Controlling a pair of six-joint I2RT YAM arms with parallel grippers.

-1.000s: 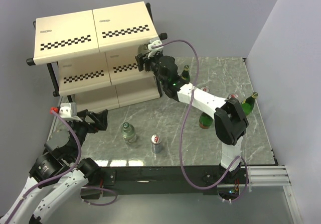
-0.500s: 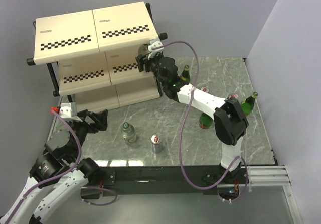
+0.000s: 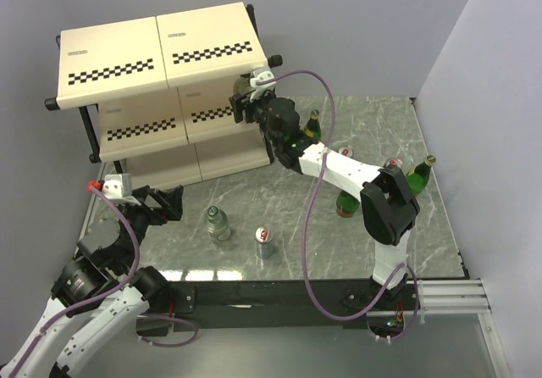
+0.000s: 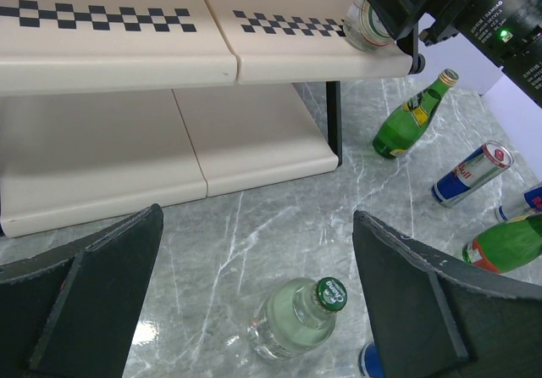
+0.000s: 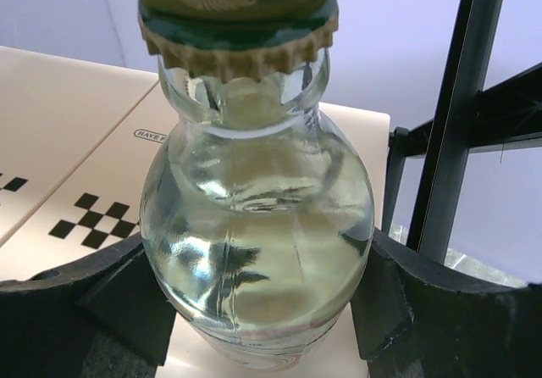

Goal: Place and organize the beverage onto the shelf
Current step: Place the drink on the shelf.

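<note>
My right gripper (image 5: 254,314) is shut on a short clear bottle (image 5: 254,217) with a green-gold cap, held upright over the right end of the shelf's (image 3: 127,132) middle tier (image 4: 279,47). I cannot tell whether its base touches the panel. In the top view that right gripper (image 3: 244,100) is beside the black frame post. A second clear bottle (image 4: 296,317) stands on the table between the wide-apart fingers of my open left gripper (image 4: 254,302), below them and untouched. The clear bottle (image 3: 218,223) is just right of the left gripper (image 3: 172,202).
A slim can (image 3: 265,242) stands near the front. Green bottles (image 3: 313,125) (image 3: 421,171) (image 3: 345,202) and two cans (image 3: 345,152) (image 3: 391,164) stand on the marble table (image 3: 279,193) around the right arm. The top tier (image 3: 152,52) overhangs the back; walls enclose the table.
Hardly anything: the right gripper and its bottle have stayed in place, and so has the left wrist.
</note>
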